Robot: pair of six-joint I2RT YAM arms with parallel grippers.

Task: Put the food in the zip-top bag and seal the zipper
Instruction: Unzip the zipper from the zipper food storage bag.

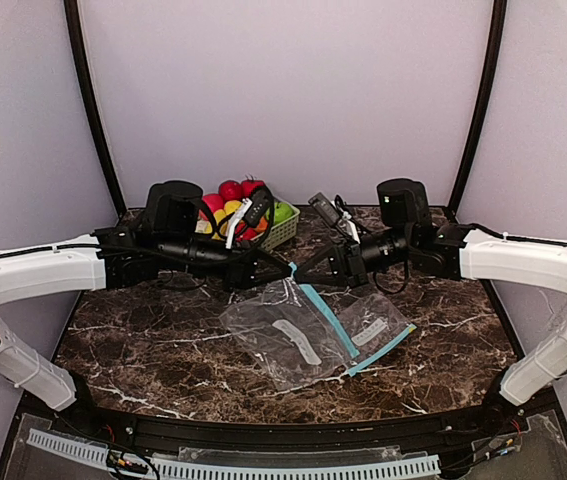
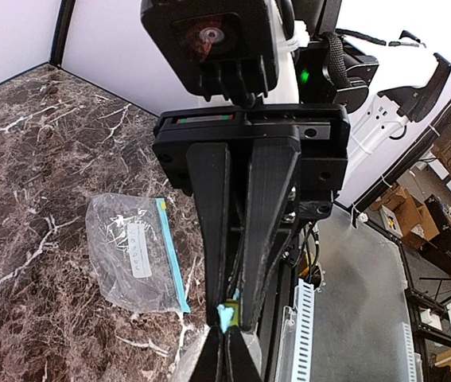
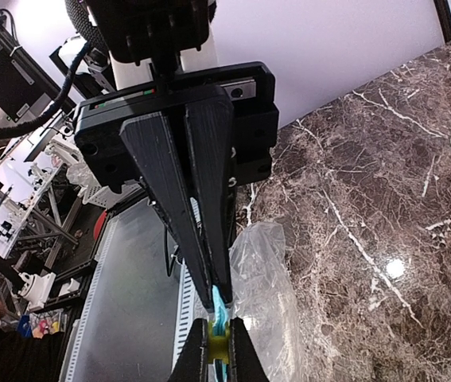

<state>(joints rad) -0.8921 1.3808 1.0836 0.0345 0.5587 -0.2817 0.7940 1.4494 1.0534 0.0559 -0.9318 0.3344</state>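
Dark brown marble with white veins forms the tabletop, closed in by pale lilac walls. At about 12 o'clock on it, hard against the back edge, a pale green slatted basket holds the food: a heap of glossy red, yellow and green pieces, none of it in a bag. The zip-top bag hangs clear and crumpled from the grippers above the middle of the table, and its teal zipper runs from 11 o'clock down toward 5 o'clock. Both arms reach in to the zipper's far end. The left gripper comes from 9 o'clock with its fingers pressed together on the teal strip. The right gripper comes from 3 o'clock and is pinched tight on the same strip, tip to tip with the other. A second bag lies flat at about 4 o'clock of the first, touching it.
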